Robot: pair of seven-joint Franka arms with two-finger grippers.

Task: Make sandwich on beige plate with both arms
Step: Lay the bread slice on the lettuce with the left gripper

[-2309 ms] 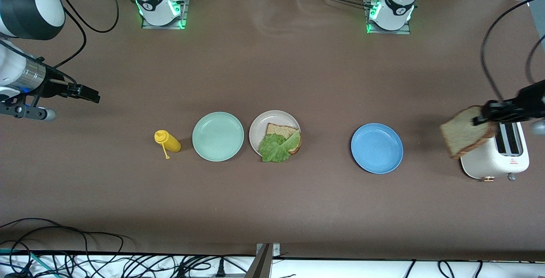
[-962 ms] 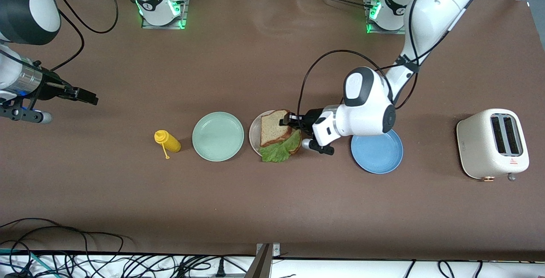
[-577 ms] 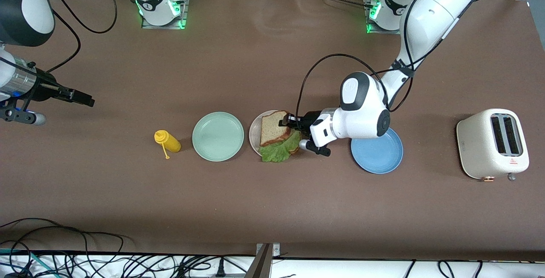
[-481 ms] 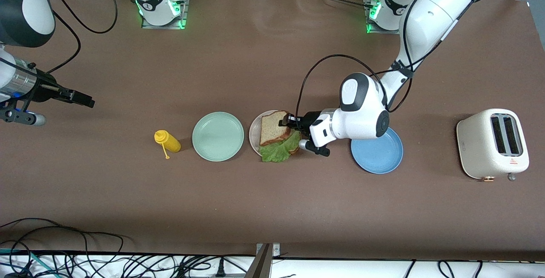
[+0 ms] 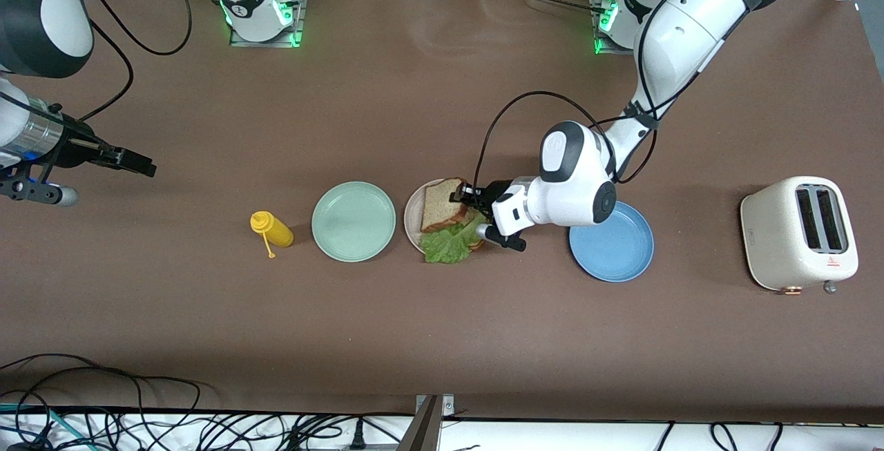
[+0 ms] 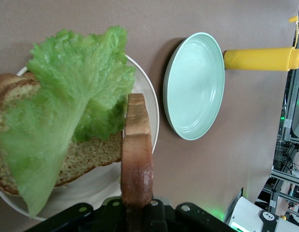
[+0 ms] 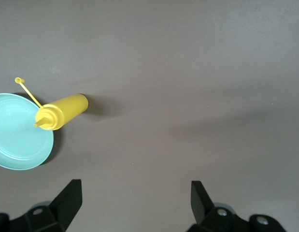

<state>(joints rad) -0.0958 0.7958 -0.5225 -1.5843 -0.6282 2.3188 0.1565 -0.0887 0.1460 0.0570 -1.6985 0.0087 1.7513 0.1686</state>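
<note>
Item: square brown wholegrain toast slice (image 5: 443, 204), top half of the sandwich. Location: pinched at one edge by the left gripper (image 5: 461, 196), whose jaws are closed down to the slice's thickness, over the round pale beige plastic plate (image 5: 416, 210). On that plate: a second brown toast slice (image 6: 86, 153) under a ruffled green lettuce leaf (image 5: 450, 242), the leaf spilling past the rim toward the front camera.

Handling: light, dry, crumbly; likely to bend or tear under a hard squeeze, so an edge hold at the crust suits it. Leaf limp, easily dragged askew.

Views: left wrist shows the held slice edge-on, apparently clear of the leaf; front shows its face only.

Right gripper (image 5: 133, 160): waiting, jaws spread wide and empty, over bare table at the right arm's end.
</note>
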